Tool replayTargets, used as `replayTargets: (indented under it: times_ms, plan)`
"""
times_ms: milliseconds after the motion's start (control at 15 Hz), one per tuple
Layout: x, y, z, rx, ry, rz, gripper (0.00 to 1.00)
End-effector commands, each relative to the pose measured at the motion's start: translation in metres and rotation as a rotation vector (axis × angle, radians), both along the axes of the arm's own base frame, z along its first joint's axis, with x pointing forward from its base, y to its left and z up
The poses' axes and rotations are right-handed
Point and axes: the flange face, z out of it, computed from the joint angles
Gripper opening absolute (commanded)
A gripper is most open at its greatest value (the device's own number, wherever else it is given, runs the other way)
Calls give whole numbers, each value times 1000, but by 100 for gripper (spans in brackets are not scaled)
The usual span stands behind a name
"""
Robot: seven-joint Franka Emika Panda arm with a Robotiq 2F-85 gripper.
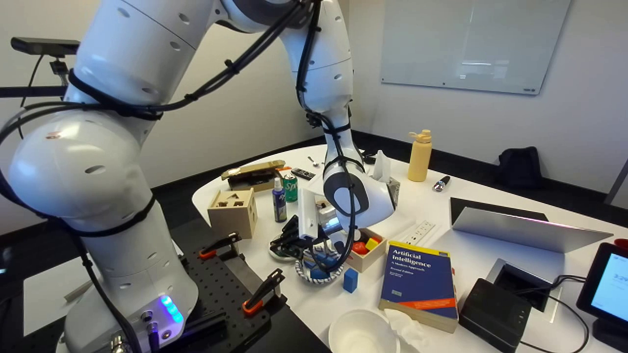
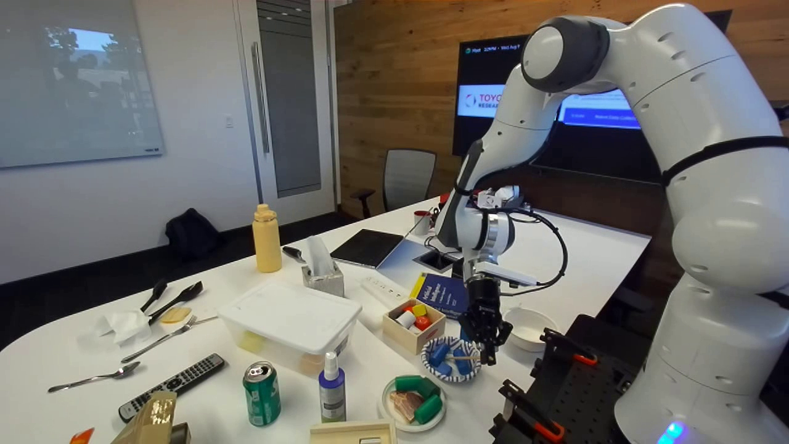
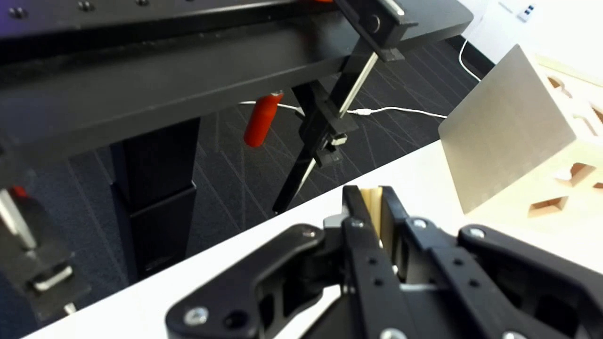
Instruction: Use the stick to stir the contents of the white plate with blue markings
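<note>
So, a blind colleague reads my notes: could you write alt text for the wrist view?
A black gripper closed on a pale stick, seen from the wrist. Behind it a white tabletop slants across the picture, with a wooden box with cut-out holes at the right; past the tabletop's edge are a black clamp, a red handle and dark floor.

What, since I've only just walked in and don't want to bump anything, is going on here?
A robot arm holds a wooden stick in its closed jaws. The stick reaches in among the blue blocks on the white plate with blue markings, apparently to stir them; stills can't show whether it is moving. A separate blue block stands just outside the plate.
</note>
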Motion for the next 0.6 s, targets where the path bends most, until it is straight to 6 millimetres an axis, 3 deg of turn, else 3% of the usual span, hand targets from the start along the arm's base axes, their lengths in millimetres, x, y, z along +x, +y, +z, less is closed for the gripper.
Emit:
replayTargets:
  times_ms: [0, 200, 533]
  plan:
    - [21, 5, 4, 48, -71, 12, 3]
    - [26, 12, 5, 110, -82, 11, 3]
    - [9, 20, -2, 195, -23, -63, 3]
